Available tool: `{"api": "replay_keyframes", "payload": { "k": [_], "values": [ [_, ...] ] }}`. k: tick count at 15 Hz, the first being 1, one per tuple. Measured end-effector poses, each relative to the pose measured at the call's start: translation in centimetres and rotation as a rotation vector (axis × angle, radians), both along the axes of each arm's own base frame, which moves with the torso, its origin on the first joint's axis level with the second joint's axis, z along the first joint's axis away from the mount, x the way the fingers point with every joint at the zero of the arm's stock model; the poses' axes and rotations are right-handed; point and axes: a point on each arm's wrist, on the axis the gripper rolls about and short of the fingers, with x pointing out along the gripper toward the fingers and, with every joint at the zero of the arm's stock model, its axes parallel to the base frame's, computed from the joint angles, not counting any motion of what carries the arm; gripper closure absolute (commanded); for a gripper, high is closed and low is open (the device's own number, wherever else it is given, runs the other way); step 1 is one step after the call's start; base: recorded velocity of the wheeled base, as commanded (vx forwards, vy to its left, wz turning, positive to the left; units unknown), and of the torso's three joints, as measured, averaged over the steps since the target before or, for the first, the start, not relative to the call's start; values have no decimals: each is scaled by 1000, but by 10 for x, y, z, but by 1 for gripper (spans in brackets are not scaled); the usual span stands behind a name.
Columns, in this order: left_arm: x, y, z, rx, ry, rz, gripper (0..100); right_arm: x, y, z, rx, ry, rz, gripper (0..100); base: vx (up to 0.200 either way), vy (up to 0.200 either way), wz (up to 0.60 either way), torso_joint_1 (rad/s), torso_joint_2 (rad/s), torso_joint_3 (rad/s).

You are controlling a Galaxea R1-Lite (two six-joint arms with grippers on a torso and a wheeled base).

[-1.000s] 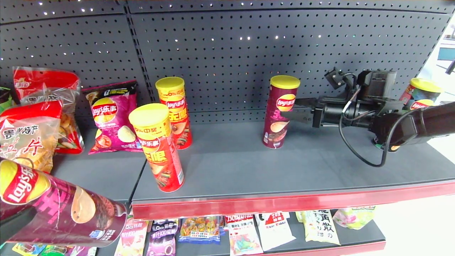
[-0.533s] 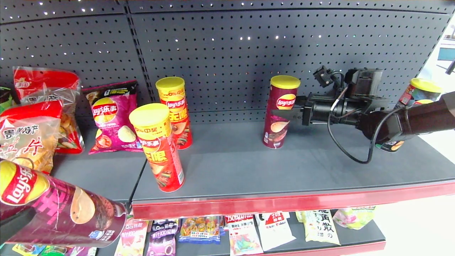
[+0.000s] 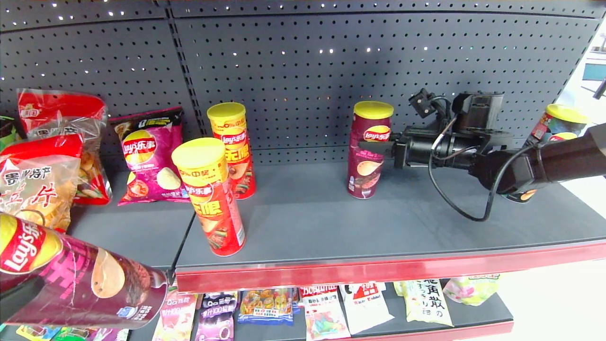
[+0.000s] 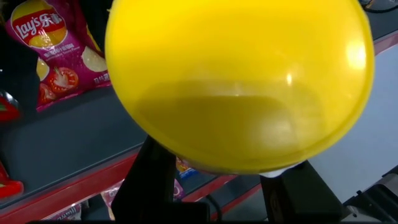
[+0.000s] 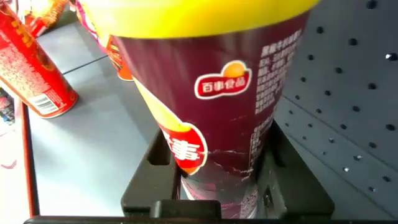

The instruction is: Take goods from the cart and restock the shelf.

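A maroon chip can with a yellow lid (image 3: 368,149) stands on the grey shelf (image 3: 402,218), leaning slightly, close to the pegboard back. My right gripper (image 3: 378,148) comes at it from the right, and its fingers press on both sides of the can at mid height. In the right wrist view the same maroon can (image 5: 217,106) fills the space between the right gripper (image 5: 217,162) fingers. A second maroon can (image 3: 80,279) lies tilted at the lower left, in front of the shelf. My left gripper (image 4: 221,186) is shut on this second can below its yellow lid (image 4: 239,81).
Two red cans (image 3: 215,194) (image 3: 232,149) stand left of centre on the shelf. Chip bags (image 3: 147,156) lean at the left. Another can (image 3: 558,123) stands at the far right behind my right arm. Snack packets (image 3: 331,312) lie on the lower shelf under the red front edge (image 3: 378,270).
My right gripper moved left along the shelf until its fingers reached around the standing maroon can. That can shifted a little left and tilted. The left arm's can barely moved.
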Motion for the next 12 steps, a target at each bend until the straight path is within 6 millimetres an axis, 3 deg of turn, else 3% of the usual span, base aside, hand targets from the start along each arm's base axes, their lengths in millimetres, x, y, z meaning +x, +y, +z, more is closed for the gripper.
{"api": "replay_keyframes", "payload": {
  "k": [4, 7, 12],
  "values": [
    [-2, 0, 1, 0, -10, 4, 100, -32, 15, 7, -12, 22, -49, 100, 0, 0, 0, 0, 0, 0],
    [-3, 0, 3, -1, -21, 4, 100, -67, 22, 16, -20, 24, -42, 100, 0, 0, 0, 0, 0, 0],
    [-6, 1, 4, -2, -34, 5, 100, -106, 38, 20, 6, -69, -72, 100, 0, 0, 0, 0, 0, 0]
  ]
}}
